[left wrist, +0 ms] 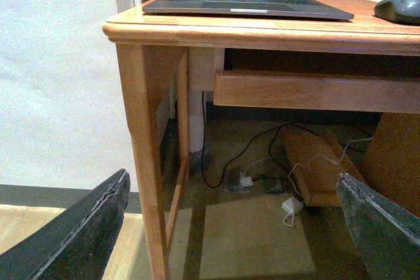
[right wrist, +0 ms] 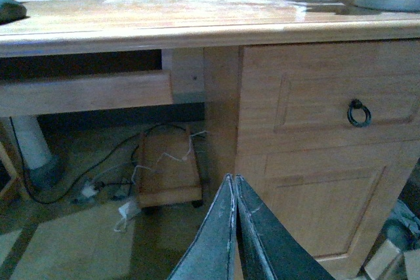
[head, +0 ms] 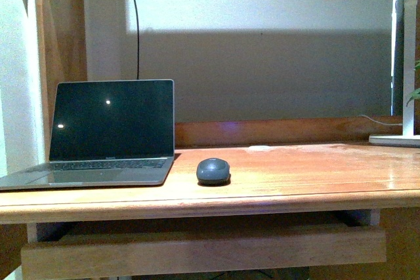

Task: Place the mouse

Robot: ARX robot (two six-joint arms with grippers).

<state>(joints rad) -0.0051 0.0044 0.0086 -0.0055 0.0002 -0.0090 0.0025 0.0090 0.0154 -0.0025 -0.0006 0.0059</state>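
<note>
Currently mouse sits near desk front edge beside laptop, well above both low arms; left fingers spread, right fingers pressed together, neither arm clearly nearer.

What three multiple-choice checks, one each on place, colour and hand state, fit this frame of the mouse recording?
1. Where is the mouse?
A. On the desk, right of the laptop
B. On the laptop keyboard
C. On the floor

2. What colour is the mouse?
A. White
B. Dark grey
C. Red

3. How are the hands?
A. Both open
B. Both shut
C. Left hand open, right hand shut

Answers: 1 A, it sits on the wood beside the laptop; 2 B, dark grey shell; 3 C, left fingers stand wide apart, right fingers meet, holding nothing.
</note>
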